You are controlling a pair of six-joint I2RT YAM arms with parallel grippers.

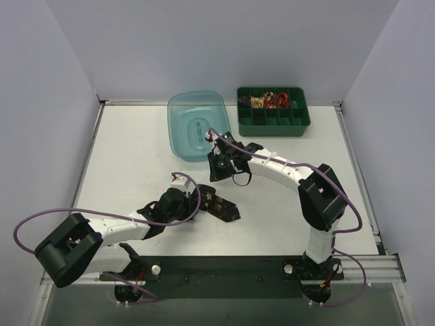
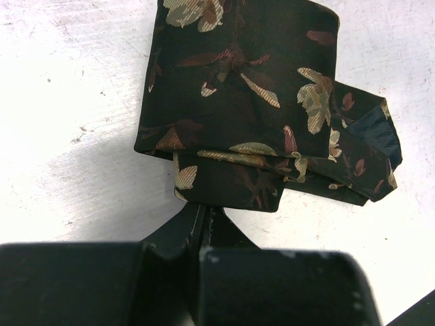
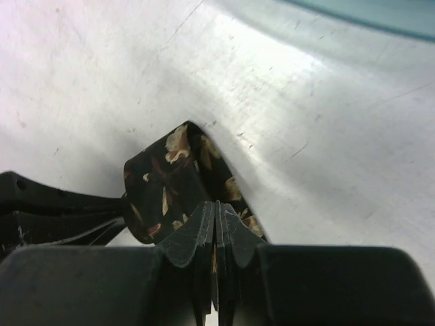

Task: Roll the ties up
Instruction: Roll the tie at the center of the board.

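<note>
So the table [image 1: 136, 156] is the big thing here, with a teal bin [image 1: 190, 122] sitting just beyond the right tool [image 1: 223, 161]. A green tray [image 1: 273, 128] with compartments sits off to that tool's far right. The bin looks like where loose ties come from and the tray where finished ones go, though that's a guess.

The tie [image 1: 221, 207] being worked on is black with a tan floral print and lies on the table between the two arms. In the left wrist view it's bunched into a few flat folded layers right in front of the left tool [image 2: 204, 214]. That tool's fingers are pressed together at the near fold, apparently nipping it. That probably anchors the wide end so the roll has a core.

The right tool has its fingers shut but empty, held above the same fabric. It isn't feeding any slack in.

A few small red and beige rolled ties [image 1: 270, 100] sit in the tray's back compartments, so this roll looks barely started.
</note>
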